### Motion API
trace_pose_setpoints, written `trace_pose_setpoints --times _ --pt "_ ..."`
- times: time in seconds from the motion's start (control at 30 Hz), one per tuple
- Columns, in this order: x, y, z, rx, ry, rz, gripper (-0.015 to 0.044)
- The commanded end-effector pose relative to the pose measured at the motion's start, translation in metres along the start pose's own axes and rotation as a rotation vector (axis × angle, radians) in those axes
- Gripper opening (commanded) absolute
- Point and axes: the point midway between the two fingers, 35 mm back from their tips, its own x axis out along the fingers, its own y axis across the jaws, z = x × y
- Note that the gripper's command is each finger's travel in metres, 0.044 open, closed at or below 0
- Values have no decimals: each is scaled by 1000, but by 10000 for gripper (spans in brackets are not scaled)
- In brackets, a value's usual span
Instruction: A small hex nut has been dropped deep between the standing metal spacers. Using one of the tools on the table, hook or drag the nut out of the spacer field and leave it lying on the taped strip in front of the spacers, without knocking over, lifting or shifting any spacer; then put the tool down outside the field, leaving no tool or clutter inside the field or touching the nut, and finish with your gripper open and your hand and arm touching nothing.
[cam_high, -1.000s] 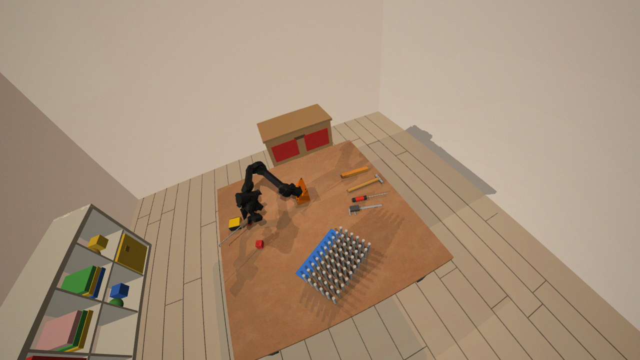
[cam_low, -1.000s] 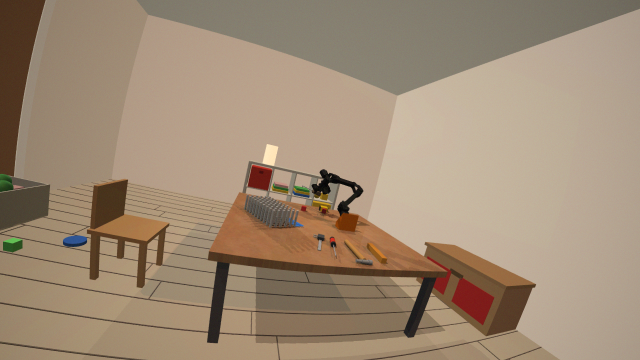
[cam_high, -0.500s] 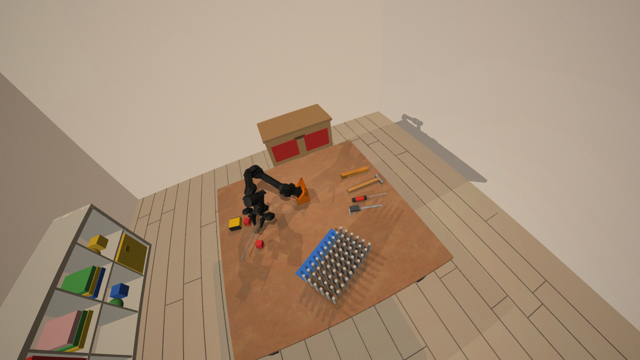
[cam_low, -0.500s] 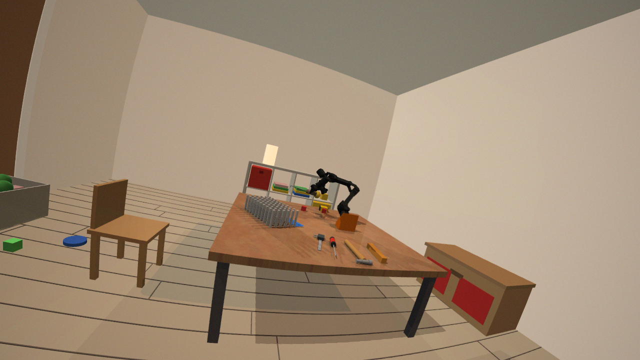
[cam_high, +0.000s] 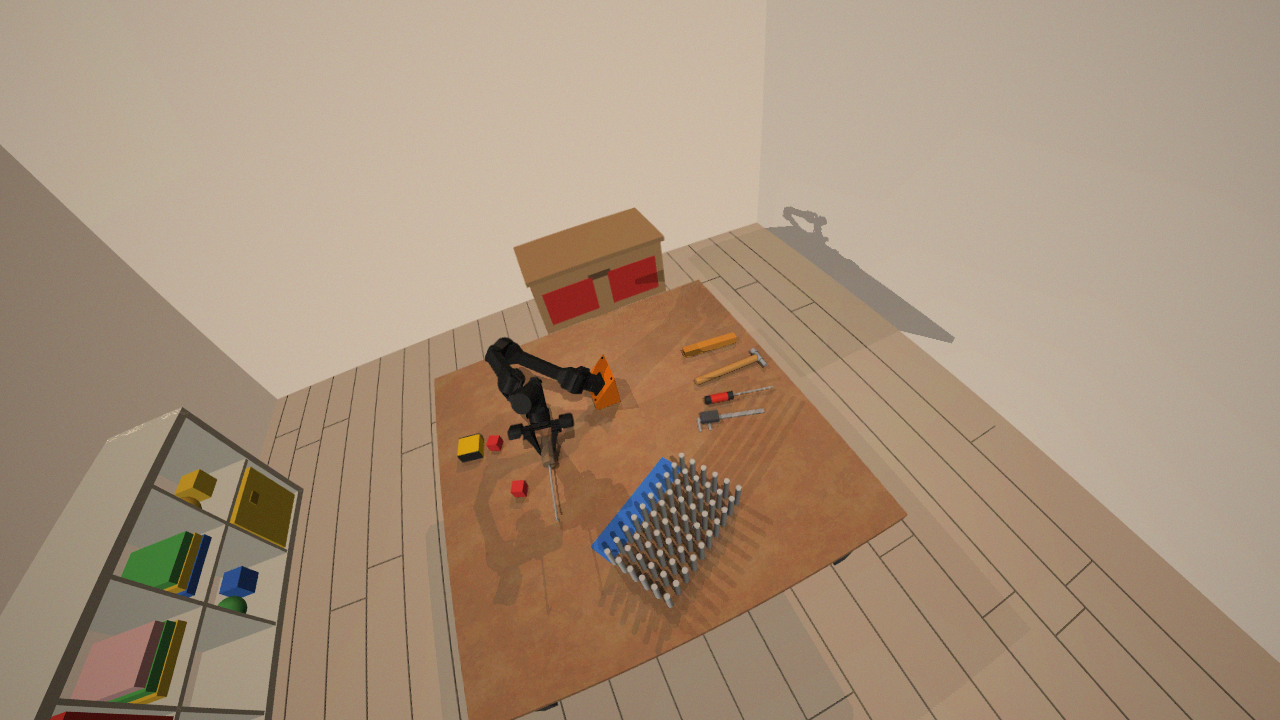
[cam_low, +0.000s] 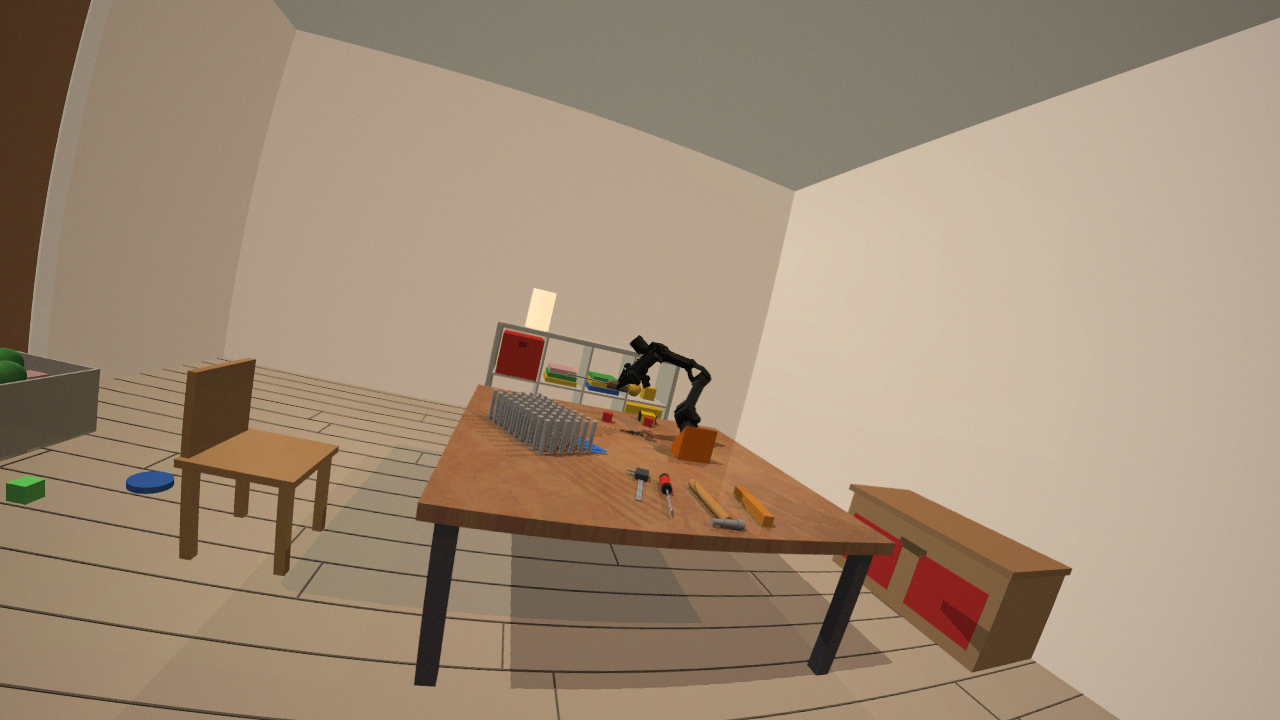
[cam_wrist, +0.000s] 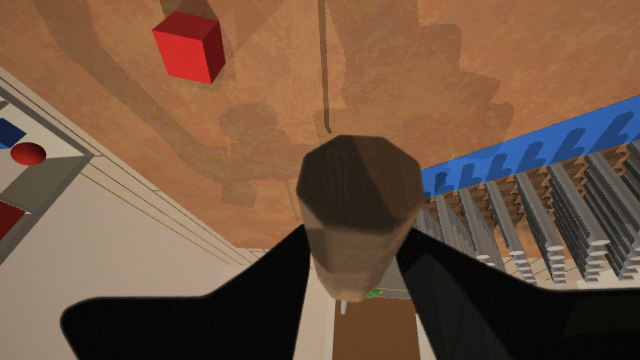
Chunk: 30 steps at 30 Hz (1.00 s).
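My gripper (cam_high: 549, 454) (cam_wrist: 350, 231) is shut on the wooden handle of a thin-rod hook tool (cam_high: 554, 492) (cam_wrist: 360, 185). I hold it above the table, left of the spacer field in the top view, with the rod pointing away from my fingers toward the near edge. The grey metal spacers (cam_high: 737, 494) (cam_low: 567, 437) (cam_wrist: 537, 212) stand upright in rows, with the tool outside them. The blue taped strip (cam_high: 629, 503) (cam_wrist: 480, 157) runs along their side facing the arm. The hex nut cannot be made out in any view. In the wrist view the handle hides most of the rod.
A red cube (cam_high: 518, 488) (cam_wrist: 185, 55) lies near the tool; another red cube (cam_high: 494, 442) and a yellow block (cam_high: 469, 447) lie left. Calipers (cam_high: 708, 418), a screwdriver (cam_high: 718, 397), a hammer (cam_high: 729, 368) and an orange bar (cam_high: 709, 344) lie right. An orange wedge (cam_high: 605, 386) stands by the arm's base.
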Motion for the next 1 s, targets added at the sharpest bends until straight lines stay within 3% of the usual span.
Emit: trace_pose_setpoints --times 0.0,0.47,0.67,0.97 --pt "-3 -25 -5 -115 14 -78 0" --pt "-21 -105 -3 -511 48 -318 0" --pt "-24 -113 -2 -552 51 -341 0" --pt "6 -121 11 -548 39 -359 0"
